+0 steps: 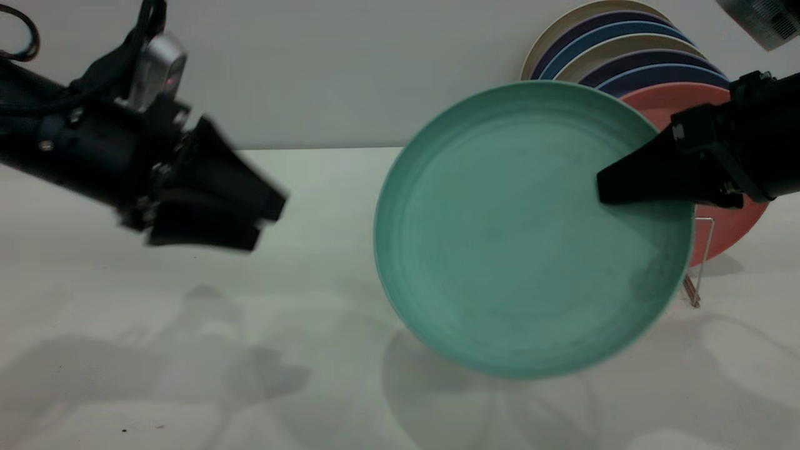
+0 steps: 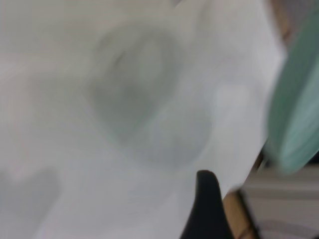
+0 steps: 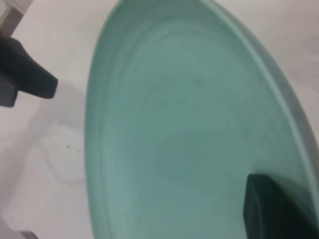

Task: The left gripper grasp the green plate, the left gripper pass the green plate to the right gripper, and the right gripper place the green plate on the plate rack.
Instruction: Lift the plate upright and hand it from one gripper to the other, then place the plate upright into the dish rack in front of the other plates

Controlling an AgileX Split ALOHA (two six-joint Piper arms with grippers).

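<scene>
Right hand (image 1: 605, 187) pinches round, ringed green plate (image 1: 519, 250)

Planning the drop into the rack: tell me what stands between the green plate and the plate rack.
Nothing free-standing. The right gripper holds the green plate just in front of the plate rack. The salmon-pink plate and others behind it already fill slots, so it needs a free one.

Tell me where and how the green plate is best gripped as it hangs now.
Probably at the rim, as the right gripper does now: one finger across the face, coming in from the rack side. The green plate stands nearly upright in the air, so only its thin raised edge offers a pinch. The left gripper is clear, off to the left.
</scene>
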